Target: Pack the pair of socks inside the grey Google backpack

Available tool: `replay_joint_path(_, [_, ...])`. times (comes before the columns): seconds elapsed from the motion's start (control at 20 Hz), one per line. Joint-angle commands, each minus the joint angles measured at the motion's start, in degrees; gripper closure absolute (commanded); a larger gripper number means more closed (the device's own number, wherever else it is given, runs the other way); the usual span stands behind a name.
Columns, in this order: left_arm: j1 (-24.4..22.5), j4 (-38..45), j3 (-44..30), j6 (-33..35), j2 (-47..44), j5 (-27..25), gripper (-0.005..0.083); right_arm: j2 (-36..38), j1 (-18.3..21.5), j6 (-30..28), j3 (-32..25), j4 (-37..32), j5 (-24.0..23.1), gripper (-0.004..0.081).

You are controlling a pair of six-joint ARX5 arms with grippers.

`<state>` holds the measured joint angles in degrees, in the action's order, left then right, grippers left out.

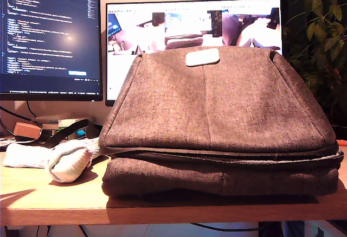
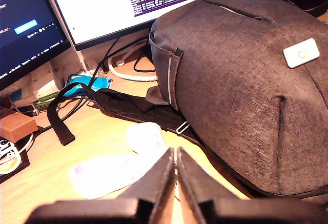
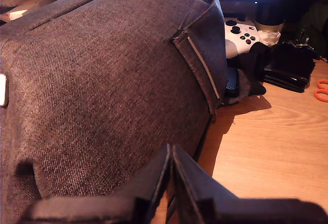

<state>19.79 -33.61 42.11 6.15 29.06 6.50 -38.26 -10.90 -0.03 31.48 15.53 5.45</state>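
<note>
The grey Google backpack (image 1: 217, 112) lies flat on the wooden table, filling the middle of the exterior view, its pale patch (image 1: 202, 57) near the top. The pair of socks (image 1: 54, 158) lies on the table at the exterior view's left, beside the bag. In the first wrist view my first gripper (image 2: 176, 152) is shut and empty, hovering just short of the socks (image 2: 120, 165), with the backpack (image 2: 241, 80) beside it. My second gripper (image 3: 170, 149) is shut and empty above the backpack's (image 3: 102, 80) side edge. Neither arm shows in the exterior view.
Two monitors (image 1: 49, 31) (image 1: 190, 25) stand behind the bag. A black strap (image 2: 61, 111) trails across the table near the socks. A white game controller (image 3: 241, 34), dark items and orange scissors (image 3: 322, 90) lie past the bag's far side. A plant (image 1: 320, 42) stands at the exterior view's right.
</note>
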Motion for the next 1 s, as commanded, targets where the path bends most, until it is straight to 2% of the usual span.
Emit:
replay_joint_path(0.0, [0.24, -5.51, -0.33, -0.24, 0.2, 2.05, 0.0797, -0.09, 0.15, 2.99, -0.15, 6.88, 0.15, 0.0783])
replay_joint_path(0.35, [0.24, -5.53, -0.33, -0.59, 0.17, 2.75, 0.0797, -0.09, 0.15, 2.75, -0.15, 6.8, 0.11, 0.0783])
replay_joint_path(0.6, [0.26, -1.49, -0.33, -0.07, 4.5, 9.2, 0.0797, -0.11, -0.87, -6.23, 2.05, 9.51, 0.09, 0.0783])
replay_joint_path(0.8, [2.38, -0.26, -0.33, 5.01, 10.56, 14.53, 0.0797, -0.2, -2.51, -16.37, 6.86, 16.39, -0.02, 0.0783])
replay_joint_path(0.95, [5.05, 1.97, -0.33, 5.95, 13.35, 15.58, 0.0797, -0.26, -2.62, -18.43, 9.73, 20.81, 0.59, 0.0783])
